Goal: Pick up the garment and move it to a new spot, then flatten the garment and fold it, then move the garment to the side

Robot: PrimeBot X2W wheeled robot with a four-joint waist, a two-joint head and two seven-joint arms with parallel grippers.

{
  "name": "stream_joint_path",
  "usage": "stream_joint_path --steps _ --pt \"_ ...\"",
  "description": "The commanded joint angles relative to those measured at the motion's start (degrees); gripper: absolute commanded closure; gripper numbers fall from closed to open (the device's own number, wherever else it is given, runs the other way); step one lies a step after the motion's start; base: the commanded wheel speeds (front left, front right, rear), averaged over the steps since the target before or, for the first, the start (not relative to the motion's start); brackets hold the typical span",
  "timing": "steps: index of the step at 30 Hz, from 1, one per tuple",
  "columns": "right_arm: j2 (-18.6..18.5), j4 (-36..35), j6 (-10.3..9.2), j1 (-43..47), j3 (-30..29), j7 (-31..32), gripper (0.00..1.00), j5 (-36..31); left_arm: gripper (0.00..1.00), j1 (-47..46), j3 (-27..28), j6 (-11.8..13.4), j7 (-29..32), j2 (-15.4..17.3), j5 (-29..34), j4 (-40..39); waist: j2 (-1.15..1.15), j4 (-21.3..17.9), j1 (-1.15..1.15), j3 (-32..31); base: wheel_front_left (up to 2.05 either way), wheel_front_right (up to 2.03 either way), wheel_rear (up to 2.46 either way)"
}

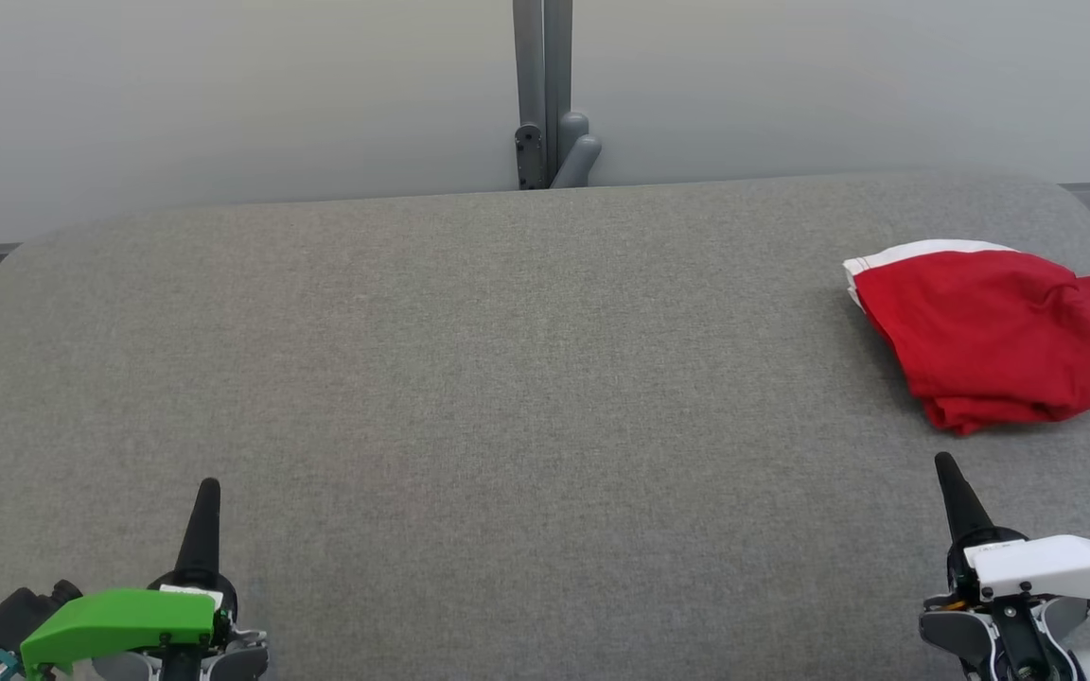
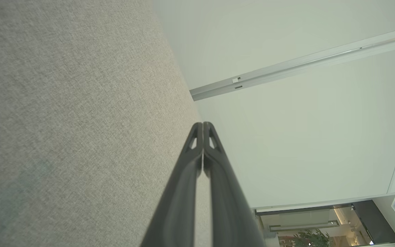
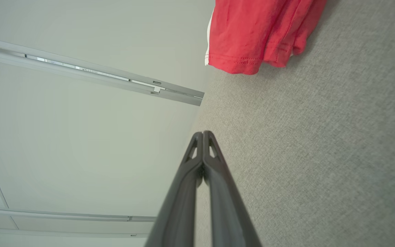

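While left claw [image 1: 208, 486] and right claw [image 1: 944, 463] sit pressed together, the red garment [image 1: 990, 331] at two o'clock runs ten-to-four, white band toward ten.

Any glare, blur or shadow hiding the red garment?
Head view: soft even light, garment sharp but cropped at the right edge. Right wrist view: hem stitching crisp, faint shadow beneath. Left wrist view: no glare on the grey surface.

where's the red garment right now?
Head view: the red garment lies bunched at the far right of the grey surface, just ahead of the shut right gripper, apart from it.
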Motion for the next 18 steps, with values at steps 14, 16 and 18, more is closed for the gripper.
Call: stream_joint_path --steps 14,16,18 --pt "-0.54 -0.82 0.03 -2.39 0.92 1.96 1.00 8.51 1.00 -2.44 1.58 -0.14 2.04 -0.19 -6.74 -1.14 0.00 -0.80 0.00 0.48 0.00 0.00 0.00" --pt "-0.55 -0.85 0.03 -2.52 1.02 2.17 1.00 9.49 1.00 -2.64 1.74 -0.14 2.21 -0.22 -7.61 -1.21 0.00 -0.90 0.00 0.55 0.00 0.00 0.00" --pt "-0.57 -0.89 0.03 -2.65 1.11 2.42 1.00 10.53 1.00 -2.73 1.91 -0.15 2.46 -0.26 -8.46 -1.29 0.00 -1.01 0.00 0.62 0.00 0.00 0.00"
